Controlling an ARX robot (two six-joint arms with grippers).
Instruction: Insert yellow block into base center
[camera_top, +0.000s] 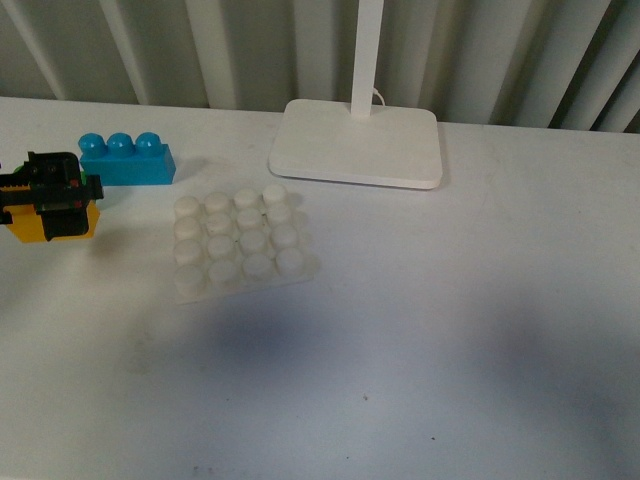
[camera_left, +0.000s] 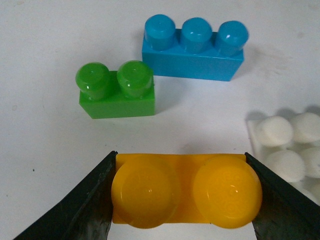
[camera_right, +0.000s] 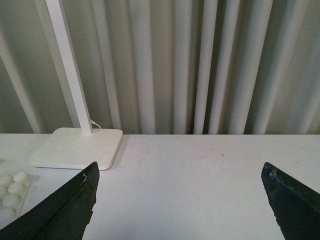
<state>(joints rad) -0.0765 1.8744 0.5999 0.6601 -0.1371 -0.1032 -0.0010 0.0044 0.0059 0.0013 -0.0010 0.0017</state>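
Note:
My left gripper (camera_top: 55, 205) is at the table's far left edge, shut on the yellow block (camera_top: 30, 228). In the left wrist view the yellow block (camera_left: 186, 190) fills the gap between the black fingers (camera_left: 90, 200), its two round studs facing the camera. The base (camera_top: 240, 243), a white translucent plate with a grid of round studs, lies flat to the right of that gripper, apart from it; a corner of the base (camera_left: 290, 145) shows in the left wrist view. My right gripper (camera_right: 182, 200) is open over bare table, out of the front view.
A blue three-stud brick (camera_top: 127, 158) lies behind the left gripper. A green two-stud brick (camera_left: 117, 91) lies in front of the blue brick (camera_left: 192, 47) in the left wrist view. A white lamp stand (camera_top: 358, 140) with a pole stands behind the base, before a curtain.

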